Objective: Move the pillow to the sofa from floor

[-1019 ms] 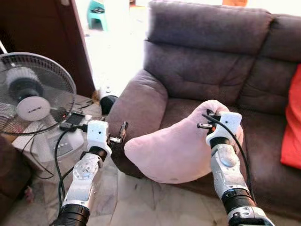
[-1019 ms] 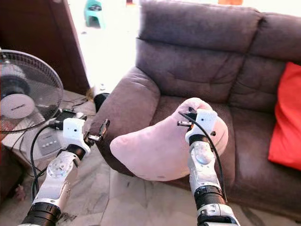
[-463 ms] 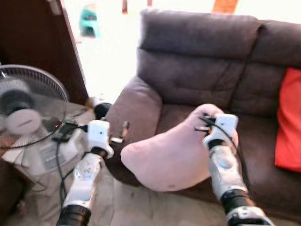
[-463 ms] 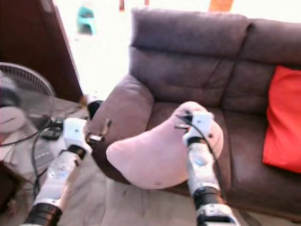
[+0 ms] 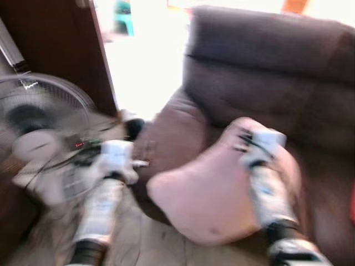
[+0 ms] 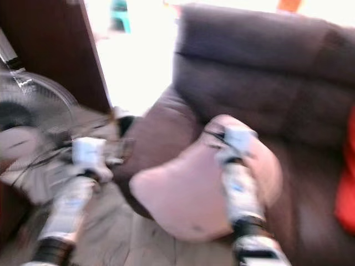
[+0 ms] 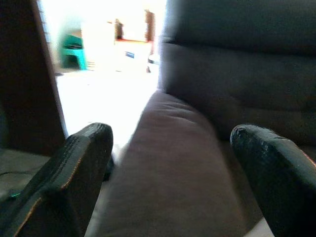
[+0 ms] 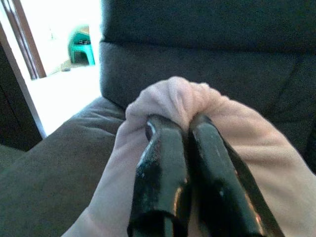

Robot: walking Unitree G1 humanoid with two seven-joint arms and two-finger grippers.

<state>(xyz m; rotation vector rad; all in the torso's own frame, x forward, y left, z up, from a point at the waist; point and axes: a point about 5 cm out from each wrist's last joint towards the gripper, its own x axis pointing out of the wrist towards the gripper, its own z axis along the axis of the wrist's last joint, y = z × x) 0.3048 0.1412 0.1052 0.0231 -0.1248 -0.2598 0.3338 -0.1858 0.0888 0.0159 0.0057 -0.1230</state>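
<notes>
The right gripper (image 8: 185,133), fingers clamped on a bunched fold of the soft, light pale pink pillow (image 5: 213,194), holds it over the dark grey fabric sofa's (image 5: 266,72) front edge, while the left gripper (image 7: 170,163) hangs apart, empty.

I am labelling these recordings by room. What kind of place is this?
Most likely a living room in a home. A dark sofa stands ahead, a standing fan is on the left, and a bright doorway opens behind. The right gripper holds a pink pillow at the sofa's front.
</notes>
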